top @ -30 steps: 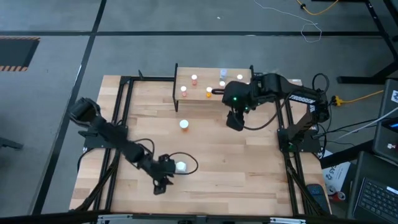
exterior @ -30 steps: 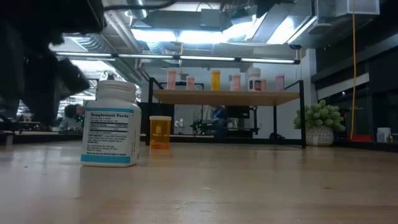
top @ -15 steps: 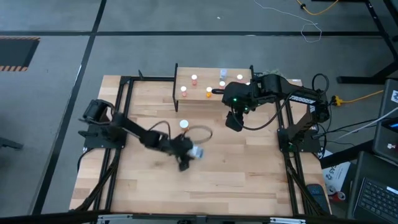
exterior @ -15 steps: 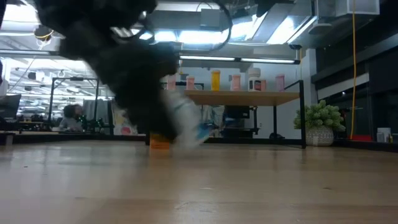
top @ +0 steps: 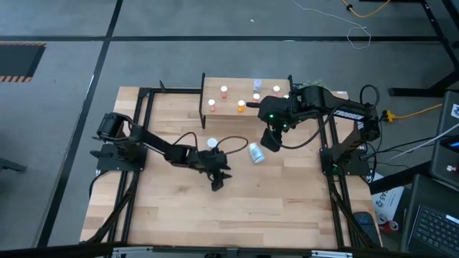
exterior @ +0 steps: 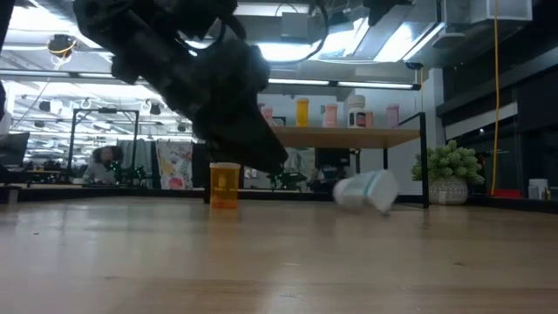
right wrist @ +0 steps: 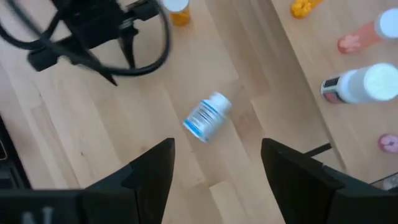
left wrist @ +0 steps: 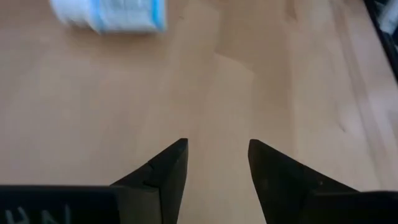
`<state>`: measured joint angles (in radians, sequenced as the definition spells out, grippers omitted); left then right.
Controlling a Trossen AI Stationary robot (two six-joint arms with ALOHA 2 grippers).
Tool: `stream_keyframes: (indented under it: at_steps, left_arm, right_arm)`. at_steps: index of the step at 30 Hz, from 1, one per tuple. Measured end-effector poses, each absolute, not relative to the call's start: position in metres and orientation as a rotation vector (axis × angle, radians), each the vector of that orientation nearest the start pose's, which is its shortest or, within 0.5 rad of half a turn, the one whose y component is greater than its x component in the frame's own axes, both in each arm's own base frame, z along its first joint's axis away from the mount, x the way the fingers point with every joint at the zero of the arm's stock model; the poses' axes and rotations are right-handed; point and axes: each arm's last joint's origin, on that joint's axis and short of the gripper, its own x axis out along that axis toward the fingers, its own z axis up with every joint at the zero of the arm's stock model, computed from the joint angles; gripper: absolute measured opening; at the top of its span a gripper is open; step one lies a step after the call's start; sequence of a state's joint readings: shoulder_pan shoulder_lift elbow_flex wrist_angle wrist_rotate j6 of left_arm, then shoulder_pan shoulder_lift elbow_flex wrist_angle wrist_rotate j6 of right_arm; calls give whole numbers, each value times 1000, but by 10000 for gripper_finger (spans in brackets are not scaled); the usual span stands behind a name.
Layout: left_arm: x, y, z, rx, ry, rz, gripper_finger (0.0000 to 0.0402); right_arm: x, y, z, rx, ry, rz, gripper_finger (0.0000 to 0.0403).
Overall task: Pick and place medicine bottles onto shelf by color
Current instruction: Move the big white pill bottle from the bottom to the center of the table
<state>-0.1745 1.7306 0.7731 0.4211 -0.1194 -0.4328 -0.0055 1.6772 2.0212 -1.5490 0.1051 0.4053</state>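
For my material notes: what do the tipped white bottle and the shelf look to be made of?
White bottle: probably smooth plastic, opaque white with a blue-banded printed label, lying on its side. Shelf: pale wood board, matte, on thin black legs, likely metal.

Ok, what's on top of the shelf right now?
On the shelf stand several small bottles, pink and orange, plus a larger white one. The right arm covers its right end from above, so anything there is hidden.

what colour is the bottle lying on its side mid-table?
White with a blue label band and white cap: the tipped bottle. Clearest in the right wrist view.
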Motion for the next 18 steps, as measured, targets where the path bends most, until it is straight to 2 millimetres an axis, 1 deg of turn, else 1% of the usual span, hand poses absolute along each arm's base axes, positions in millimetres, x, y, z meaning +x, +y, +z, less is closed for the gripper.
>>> stream_keyframes:
  at_steps: [3,6,8,10,12,14,15,16,18]
  left_arm:
    - [326,-66,154,-333,548,25,165]
    - [317,-75,167,-325,553,-6,165]
    - [308,-80,179,-315,570,-22,165]
    - [297,-81,194,-310,574,-35,165]
    - [285,-81,208,-300,593,-35,165]
    - [272,-80,219,-286,606,-12,165]
    - [266,-78,225,-282,609,4,165]
    - [259,-77,230,-280,609,23,165]
    - [247,-75,239,-278,610,64,165]
  right_arm:
    - [292,5,415,304,1173,-333,241]
    - [290,21,414,291,1191,-303,241]
    - [289,33,414,269,1185,-294,241]
    - [287,46,414,241,1156,-346,241]
    - [286,55,410,219,1107,-470,241]
    - [285,62,399,210,1082,-573,241]
    - [284,64,391,215,1098,-602,241]
    - [284,66,381,222,1124,-629,241]
    - [284,68,354,230,1200,-694,241]
